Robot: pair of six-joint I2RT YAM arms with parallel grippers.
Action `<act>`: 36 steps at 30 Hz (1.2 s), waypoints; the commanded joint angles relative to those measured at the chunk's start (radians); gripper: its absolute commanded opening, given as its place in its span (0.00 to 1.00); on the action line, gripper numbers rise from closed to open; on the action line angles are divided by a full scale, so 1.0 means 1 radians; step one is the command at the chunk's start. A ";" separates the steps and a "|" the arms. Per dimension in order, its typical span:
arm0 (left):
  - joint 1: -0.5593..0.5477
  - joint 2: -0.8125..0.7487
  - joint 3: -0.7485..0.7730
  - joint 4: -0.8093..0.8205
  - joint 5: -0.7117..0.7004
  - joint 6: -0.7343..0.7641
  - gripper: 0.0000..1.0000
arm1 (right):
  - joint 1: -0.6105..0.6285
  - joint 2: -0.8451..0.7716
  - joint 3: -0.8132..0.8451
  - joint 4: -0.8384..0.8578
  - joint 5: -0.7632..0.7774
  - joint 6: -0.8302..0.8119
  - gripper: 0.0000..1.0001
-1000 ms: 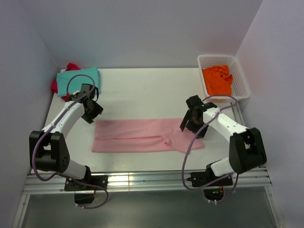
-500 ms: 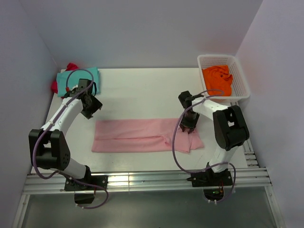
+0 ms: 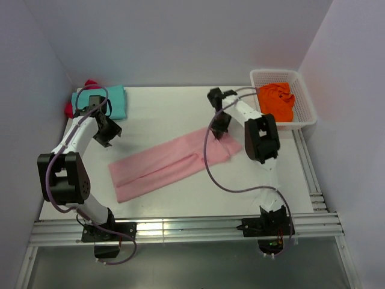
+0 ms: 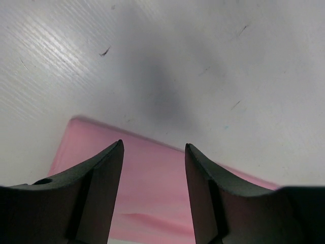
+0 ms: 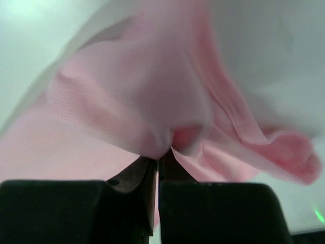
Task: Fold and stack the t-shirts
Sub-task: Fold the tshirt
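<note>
A pink t-shirt [image 3: 162, 164], folded into a long strip, lies slanted across the table from near left to far right. My right gripper [image 3: 220, 129] is shut on its far right end; in the right wrist view the pink cloth [image 5: 127, 91] bunches straight out of the closed tips [image 5: 165, 151]. My left gripper [image 3: 103, 135] hovers open just beyond the strip's left end. In the left wrist view a corner of the pink shirt [image 4: 152, 195] shows between its spread fingers [image 4: 153, 147], which hold nothing. A folded teal t-shirt [image 3: 103, 101] rests on a red one [image 3: 69, 110] at the far left.
A white basket [image 3: 283, 73] at the far right corner holds a crumpled orange t-shirt [image 3: 276, 101]. The right arm's purple cable [image 3: 207, 162] loops over the table beside the pink strip. Walls close in the table on the left, back and right.
The right gripper has shut on the pink shirt's right end and pulled it away and to the left, swinging the strip onto a slant. The left gripper has drifted slightly toward the far left, still open.
</note>
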 commanded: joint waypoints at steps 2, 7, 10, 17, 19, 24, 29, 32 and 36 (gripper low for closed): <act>0.012 0.040 0.088 -0.035 0.015 0.034 0.57 | 0.011 0.338 0.736 -0.044 -0.097 0.056 0.00; 0.015 0.065 0.140 -0.042 0.023 0.057 0.57 | 0.008 0.340 0.758 0.704 -0.546 0.160 0.95; 0.015 0.080 0.193 -0.048 0.027 0.069 0.57 | 0.025 0.220 0.686 0.858 -0.507 0.153 1.00; 0.014 0.065 0.166 -0.015 0.063 0.049 0.57 | 0.023 -0.055 0.441 0.674 -0.485 0.020 1.00; 0.012 0.043 0.134 0.001 0.061 0.040 0.57 | 0.023 -0.196 0.228 0.686 -0.469 0.006 1.00; 0.011 0.020 0.098 0.005 0.037 0.034 0.56 | 0.064 -0.399 -0.119 0.635 -0.379 -0.002 1.00; 0.011 -0.007 0.088 -0.001 0.044 0.019 0.56 | 0.172 -0.428 -0.302 0.502 -0.311 0.025 1.00; 0.009 -0.032 0.080 -0.007 0.049 0.006 0.56 | 0.270 -0.431 -0.354 0.484 -0.290 0.062 1.00; 0.008 -0.063 0.063 -0.012 0.055 -0.007 0.56 | 0.370 -0.418 -0.419 0.519 -0.306 0.124 1.00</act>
